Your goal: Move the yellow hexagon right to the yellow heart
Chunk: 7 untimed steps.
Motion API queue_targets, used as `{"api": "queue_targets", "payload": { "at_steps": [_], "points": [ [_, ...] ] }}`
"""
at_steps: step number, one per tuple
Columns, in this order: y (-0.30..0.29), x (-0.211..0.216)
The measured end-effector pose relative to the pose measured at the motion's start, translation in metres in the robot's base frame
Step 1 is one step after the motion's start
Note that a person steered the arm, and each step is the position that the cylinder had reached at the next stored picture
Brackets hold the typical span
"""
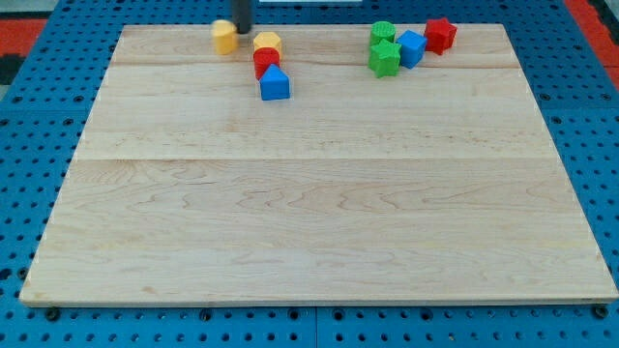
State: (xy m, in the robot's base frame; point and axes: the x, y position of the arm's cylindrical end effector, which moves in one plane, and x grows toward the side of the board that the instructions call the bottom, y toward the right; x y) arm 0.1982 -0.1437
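Two yellow blocks sit near the view's top edge of the wooden board (319, 222). The left one (224, 37) looks rounded, like the heart. The right one (267, 43) has a flatter, angled top, like the hexagon. Their shapes are small and hard to tell apart for certain. My tip (242, 31) comes down from the view's top, in the gap between the two yellow blocks and close to the right side of the left one. I cannot tell if it touches either.
A red block (266, 61) sits against the right yellow block's lower side, with a blue block (275, 84) just below it. At the top right are two green blocks (383, 33) (384, 58), a blue block (411, 48) and a red block (440, 35).
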Motion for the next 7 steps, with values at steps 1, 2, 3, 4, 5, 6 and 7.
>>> {"api": "queue_targets", "payload": {
  "at_steps": [1, 2, 3, 4, 5, 6, 7],
  "points": [
    [-0.067, 0.029],
    [-0.002, 0.028],
    [-0.013, 0.054],
    [0.0, 0.053],
    [0.029, -0.005],
    [0.096, -0.003],
    [0.111, 0.037]
  ]
}}
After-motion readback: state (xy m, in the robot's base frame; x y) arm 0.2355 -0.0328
